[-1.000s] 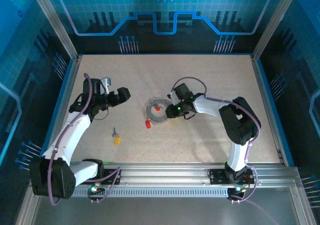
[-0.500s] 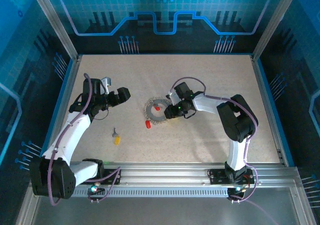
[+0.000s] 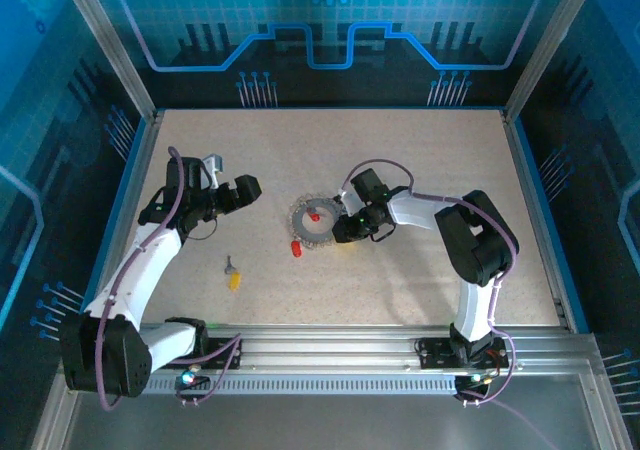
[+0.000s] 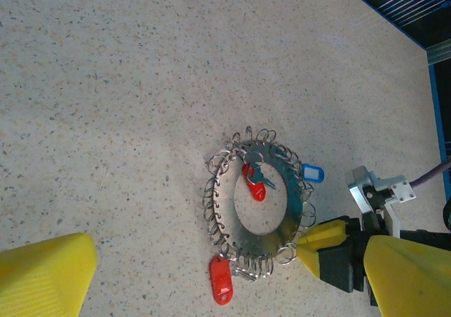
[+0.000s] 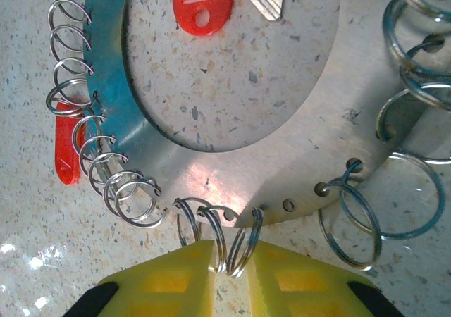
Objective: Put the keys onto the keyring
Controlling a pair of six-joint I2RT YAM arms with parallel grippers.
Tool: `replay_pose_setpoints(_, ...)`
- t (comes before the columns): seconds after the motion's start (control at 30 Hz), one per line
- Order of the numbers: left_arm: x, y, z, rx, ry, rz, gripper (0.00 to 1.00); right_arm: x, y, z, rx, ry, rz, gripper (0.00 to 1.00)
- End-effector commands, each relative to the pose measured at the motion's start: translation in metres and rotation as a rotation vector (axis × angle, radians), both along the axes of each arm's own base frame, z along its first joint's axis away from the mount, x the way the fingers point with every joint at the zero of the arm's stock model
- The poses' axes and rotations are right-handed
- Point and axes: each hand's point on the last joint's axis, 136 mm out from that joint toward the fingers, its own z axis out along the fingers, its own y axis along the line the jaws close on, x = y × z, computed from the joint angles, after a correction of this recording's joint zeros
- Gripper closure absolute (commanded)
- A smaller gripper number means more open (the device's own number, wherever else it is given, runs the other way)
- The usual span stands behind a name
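The keyring point(image 3: 298, 218) is a flat metal ring point(image 4: 229, 211) point(image 5: 282, 162) edged with several small wire loops, and it lies mid-table. One red key point(image 3: 314, 215) point(image 4: 254, 187) point(image 5: 201, 3) lies inside the ring. A second red key point(image 3: 296, 249) point(image 4: 220, 280) point(image 5: 67, 148) lies at its near-left rim, and a blue key point(image 4: 312, 172) at its right rim. A yellow key point(image 3: 234, 280) lies apart on the table to the left. My right gripper point(image 3: 343, 234) point(image 5: 231, 260) pinches two loops at the ring's edge. My left gripper point(image 3: 250, 188) point(image 4: 229, 260) hovers open to the left of the ring.
The speckled tabletop point(image 3: 420, 170) is bounded by a metal frame with blue walls. The right arm's cable point(image 3: 375, 160) arcs above its wrist. Bare table lies behind the ring and to the right.
The right gripper's fingers have closed in on the loops at the ring's edge, and its wrist has shifted slightly. The left arm has not moved.
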Motion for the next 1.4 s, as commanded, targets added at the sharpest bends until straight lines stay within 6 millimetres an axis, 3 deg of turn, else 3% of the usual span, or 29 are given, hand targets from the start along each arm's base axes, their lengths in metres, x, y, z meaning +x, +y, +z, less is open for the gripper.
replay_pose_setpoints(0.0,-0.001,-0.001,0.006,-0.015,0.004,-0.005,0.01,0.001,0.0,0.013,0.027,-0.018,0.001,0.79)
replay_pose_setpoints(0.2,0.0,-0.002,0.008,-0.027,-0.002,-0.007,0.01,0.005,-0.007,0.014,-0.001,-0.046,-0.022,0.74)
replay_pose_setpoints(0.53,-0.001,-0.003,0.009,-0.037,-0.001,-0.007,0.01,0.009,-0.007,0.012,-0.005,-0.041,-0.046,0.81)
replay_pose_setpoints(0.8,-0.001,-0.005,0.012,-0.039,-0.012,-0.016,0.01,0.009,-0.011,0.007,-0.035,-0.036,-0.053,0.79)
replay_pose_setpoints(1.27,-0.002,-0.005,0.015,-0.028,-0.017,-0.029,0.01,0.006,-0.006,0.002,-0.062,-0.032,-0.036,0.78)
replay_pose_setpoints(1.37,-0.004,-0.003,0.013,-0.018,-0.013,-0.021,0.01,0.004,0.0,0.003,-0.044,-0.012,-0.022,0.74)
